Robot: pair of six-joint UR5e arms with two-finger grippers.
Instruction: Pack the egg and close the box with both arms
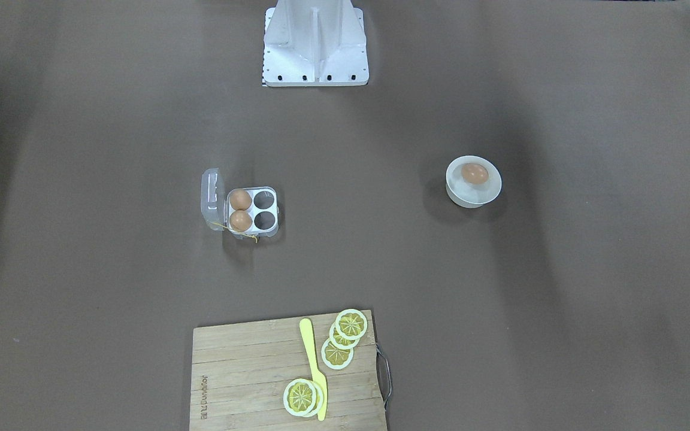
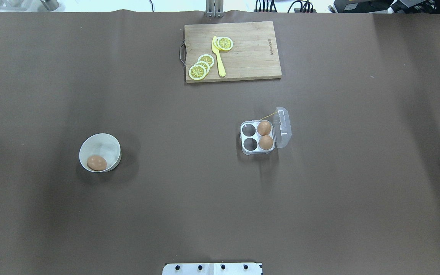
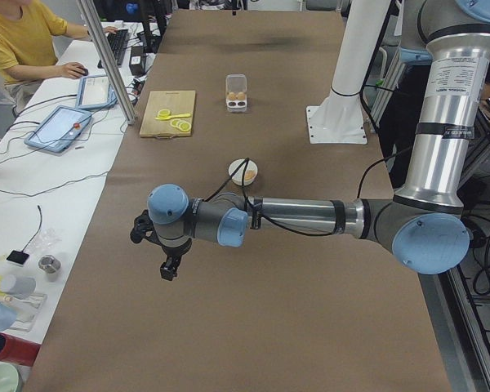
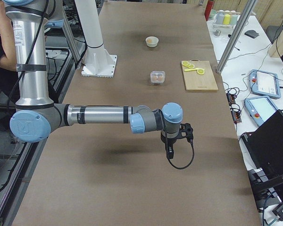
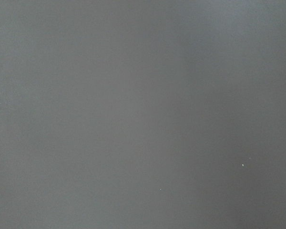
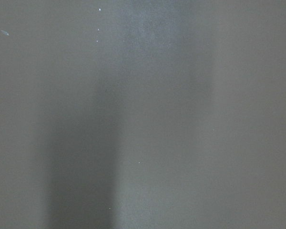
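Pinch gently across its middle the likely light, brittle egg (image 2: 96,163) in the white bowl (image 2: 103,145), well apart from the egg carton (image 2: 252,136); fingers are spread wide on left gripper (image 3: 168,272) and right gripper (image 4: 170,153).

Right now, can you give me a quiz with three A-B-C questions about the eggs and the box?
1. Where is the egg that is outside the box?
A in a cup
B in the white bowl
C in a pan

2. How many eggs sit in the box?
A one
B two
C four

3. How is the lid?
A open
B shut
C gone

Answers:
1 B, the egg lies inside the round bowl, well apart from the box.
2 B, two cells are filled and two are empty.
3 A, the clear lid is swung off the cells, so they show uncovered.
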